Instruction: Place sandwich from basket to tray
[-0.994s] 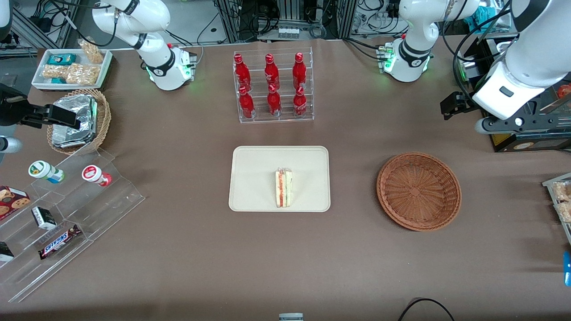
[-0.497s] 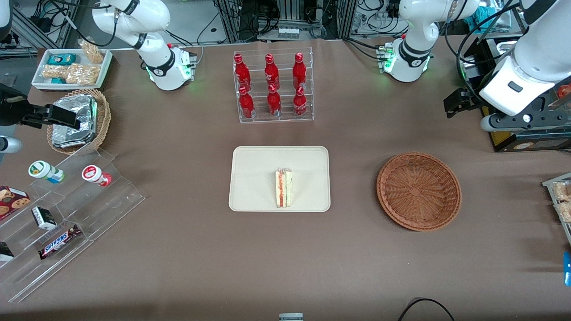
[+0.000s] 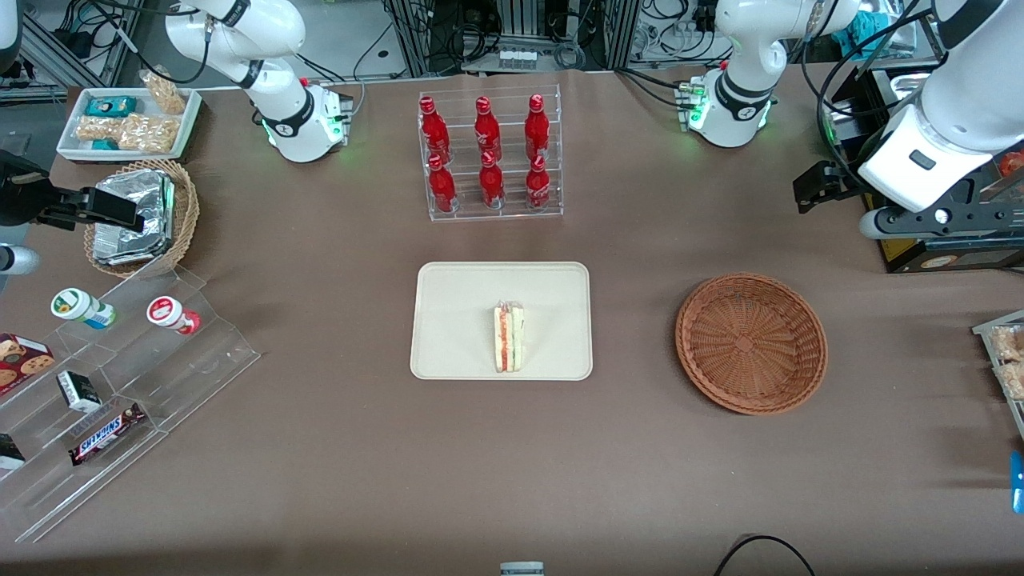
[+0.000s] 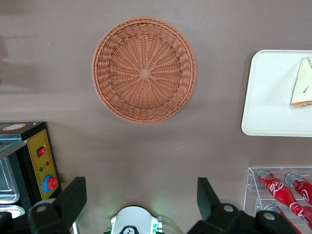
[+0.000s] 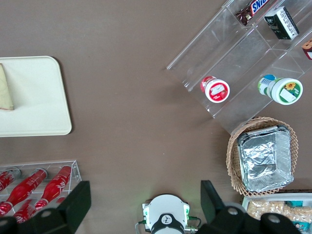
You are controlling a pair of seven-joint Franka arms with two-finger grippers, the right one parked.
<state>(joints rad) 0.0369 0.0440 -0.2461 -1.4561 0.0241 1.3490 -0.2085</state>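
The sandwich (image 3: 509,338), a pale bread wedge with red and green layers, lies on the cream tray (image 3: 456,320) at the table's middle. The reddish-brown wicker basket (image 3: 750,342) sits beside the tray toward the working arm's end and holds nothing. My left gripper (image 3: 810,190) hangs high above the table, farther from the front camera than the basket, open and empty. The left wrist view shows its fingers (image 4: 73,200) wide apart, with the basket (image 4: 144,69), the tray (image 4: 273,97) and the sandwich (image 4: 303,90) below.
A clear rack of red bottles (image 3: 488,156) stands farther from the camera than the tray. A black-and-yellow control box (image 3: 944,248) sits near the gripper. A stepped acrylic shelf (image 3: 120,376), a tan basket of foil packets (image 3: 144,216) and a white snack tray (image 3: 128,124) lie toward the parked arm's end.
My left arm has stayed almost still. The sandwich, tray and basket have not moved.
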